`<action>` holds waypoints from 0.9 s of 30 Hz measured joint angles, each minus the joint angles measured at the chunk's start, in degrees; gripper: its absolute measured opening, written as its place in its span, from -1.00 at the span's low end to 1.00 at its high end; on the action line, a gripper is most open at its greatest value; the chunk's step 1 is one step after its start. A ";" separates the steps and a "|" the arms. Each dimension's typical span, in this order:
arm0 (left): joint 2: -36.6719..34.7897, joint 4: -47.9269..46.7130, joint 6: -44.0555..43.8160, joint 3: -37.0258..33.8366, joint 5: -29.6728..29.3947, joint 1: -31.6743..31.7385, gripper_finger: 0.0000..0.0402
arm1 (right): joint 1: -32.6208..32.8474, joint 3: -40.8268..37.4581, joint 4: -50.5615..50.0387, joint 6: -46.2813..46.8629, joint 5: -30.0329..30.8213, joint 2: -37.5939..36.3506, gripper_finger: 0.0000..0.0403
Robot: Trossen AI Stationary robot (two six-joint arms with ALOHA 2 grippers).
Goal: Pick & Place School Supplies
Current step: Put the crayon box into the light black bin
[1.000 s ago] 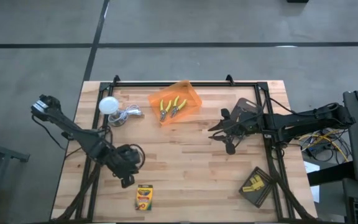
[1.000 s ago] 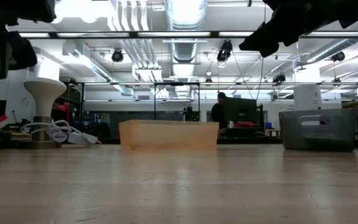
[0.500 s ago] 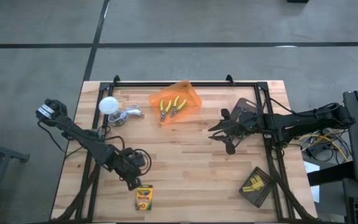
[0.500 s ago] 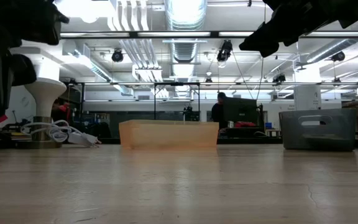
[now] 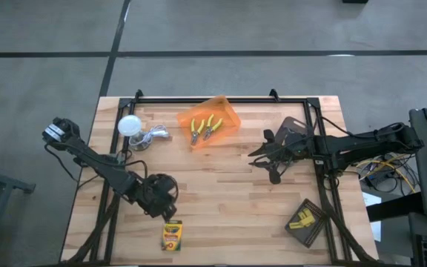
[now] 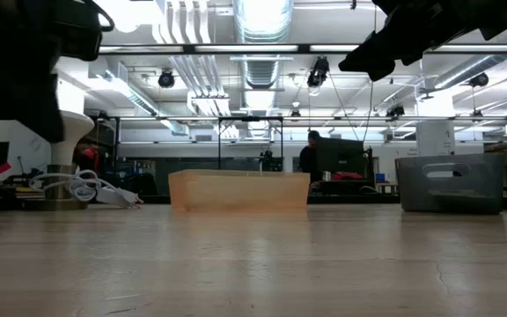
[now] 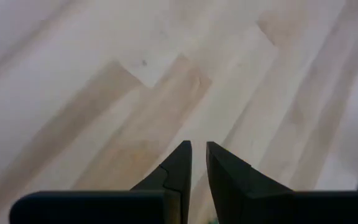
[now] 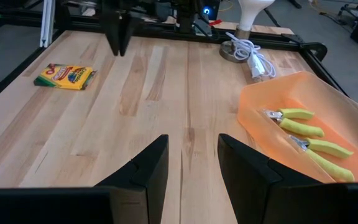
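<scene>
One yellow-and-green crayon box [image 5: 172, 236] lies flat near the table's near edge, also in the right wrist view [image 8: 65, 76]. My left gripper [image 5: 156, 209] hangs slightly open just on its far side, fingers pointing down over bare wood [image 7: 199, 152], touching nothing. Two yellow-handled pliers [image 5: 206, 127] lie in the orange bin [image 5: 229, 115]. Small yellow blocks [image 5: 302, 219] sit in a dark tray [image 5: 311, 231] near the right near corner. My right gripper [image 5: 257, 158] is open and waits right of centre, above the table [image 8: 193, 146].
A white ball [image 5: 128, 124] with a coiled cable stands near the far left corner, left of the bin. Black frame rails run along the table's edges. Bare wood lies between the two grippers. A person stands far off in the room behind the table [image 6: 307, 158].
My left gripper has moved toward the table's right and near edge, closer to the crayon box, and has come lower in the low view. The crayon box has stayed in place.
</scene>
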 joint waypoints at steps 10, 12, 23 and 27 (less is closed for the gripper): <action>0.02 0.04 3.90 0.00 5.51 -0.05 -0.74 | 0.00 0.00 0.00 0.00 -0.01 0.00 -0.32; 0.16 0.03 4.23 0.00 4.81 -0.09 -0.74 | 0.02 0.00 0.00 0.00 -0.01 0.00 -0.32; 2.12 3.13 5.35 0.00 4.52 -1.21 -0.74 | 0.01 0.00 0.00 0.00 0.01 0.00 -0.32; 2.88 5.39 7.07 0.00 4.48 -1.70 -0.73 | 0.02 0.00 0.00 0.00 0.02 0.00 -0.32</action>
